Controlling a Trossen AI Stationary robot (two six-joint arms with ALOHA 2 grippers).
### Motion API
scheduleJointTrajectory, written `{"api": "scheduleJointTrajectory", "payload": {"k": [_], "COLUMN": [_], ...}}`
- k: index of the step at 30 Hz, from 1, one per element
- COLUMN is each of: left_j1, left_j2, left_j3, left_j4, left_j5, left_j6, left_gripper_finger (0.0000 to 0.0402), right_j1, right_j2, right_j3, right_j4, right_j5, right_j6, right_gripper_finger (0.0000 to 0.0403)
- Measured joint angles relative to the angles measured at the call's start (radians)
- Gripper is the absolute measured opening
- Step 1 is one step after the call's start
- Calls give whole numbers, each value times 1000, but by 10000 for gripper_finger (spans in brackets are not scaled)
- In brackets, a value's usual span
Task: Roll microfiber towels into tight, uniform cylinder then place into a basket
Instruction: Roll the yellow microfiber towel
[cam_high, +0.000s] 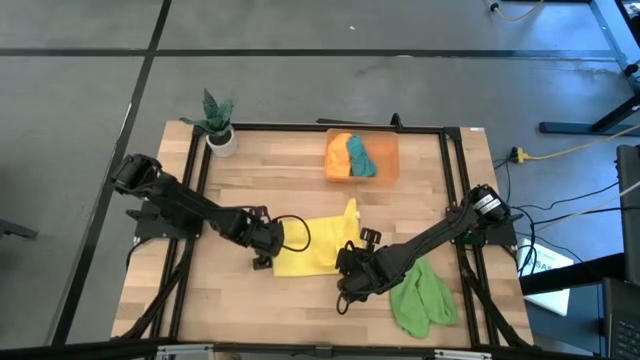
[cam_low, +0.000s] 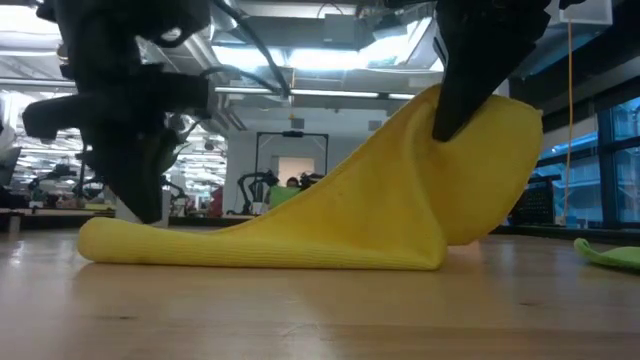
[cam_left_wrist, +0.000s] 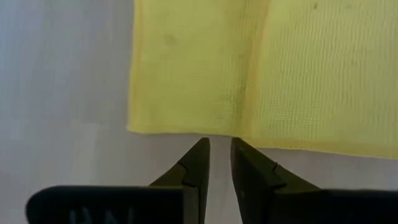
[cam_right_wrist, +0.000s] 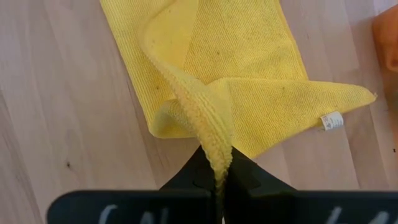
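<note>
We list: yellow towel (cam_high: 312, 248) mid-table, one edge pinched and lifted by the right gripper (cam_high: 347, 262); left gripper (cam_high: 268, 243) parted slightly, empty, at its left edge. Orange basket (cam_high: 388, 150) far; green towel (cam_high: 422, 297) near right; potted plant (cam_high: 218, 122) far left.

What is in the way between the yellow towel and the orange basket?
Nothing visible. Bare table lies between the yellow towel and the basket. The right claw pinches the towel; the left claw is open just off its edge.
</note>
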Motion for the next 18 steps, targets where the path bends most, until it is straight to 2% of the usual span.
{"api": "scheduleJointTrajectory", "payload": {"k": [5, 18], "left_j1": [12, 11], "left_j2": [0, 0], "left_j3": [-65, -71], "left_j4": [126, 138], "left_j5": [74, 106], "left_j6": [25, 44], "left_gripper_finger": [55, 55], "right_j1": [0, 0], "right_j2": [0, 0], "right_j3": [0, 0], "right_j4": [0, 0], "right_j5": [0, 0], "right_j6": [6, 23], "right_gripper_finger": [12, 12]}}
